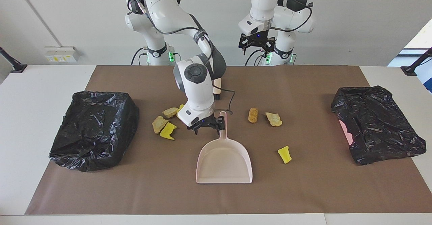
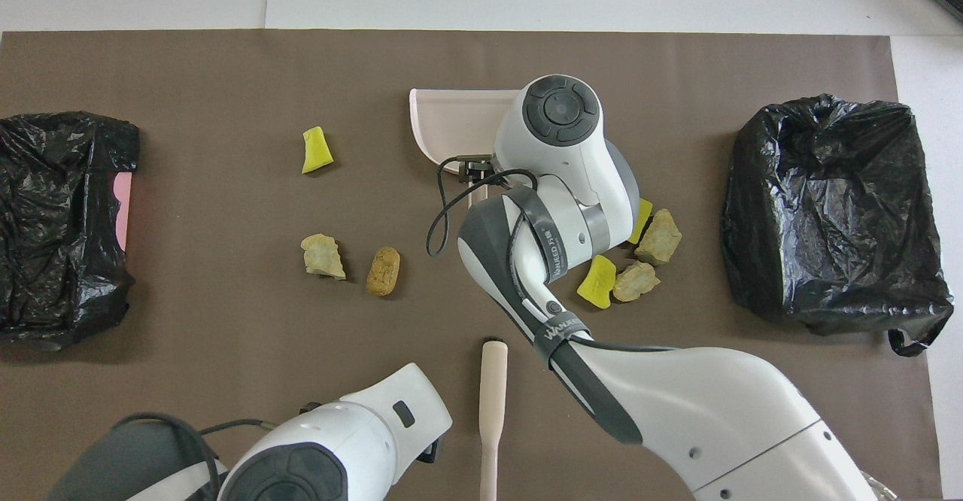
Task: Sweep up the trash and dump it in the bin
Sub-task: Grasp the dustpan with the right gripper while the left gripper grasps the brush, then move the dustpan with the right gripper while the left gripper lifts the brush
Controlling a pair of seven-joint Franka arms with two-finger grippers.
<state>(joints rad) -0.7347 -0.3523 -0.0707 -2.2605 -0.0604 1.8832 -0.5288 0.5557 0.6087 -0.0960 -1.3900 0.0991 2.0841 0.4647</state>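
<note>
Seven trash lumps (image 1: 167, 130) still scattered on brown paper either side of dustpan (image 1: 224, 160); right gripper (image 1: 206, 126) low at its handle, jaws spread, empty, likely lining up a grasp; left gripper (image 1: 256, 43) open, moving high up toward brush (image 2: 490, 403)

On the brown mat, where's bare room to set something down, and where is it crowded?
Free: the strip of the brown mat between the dustpan mouth and the mat's edge farthest from the robots, and between the lone yellow lump and the bin bag. Crowded: around the dustpan's handle, where the right gripper hangs beside four lumps.
</note>
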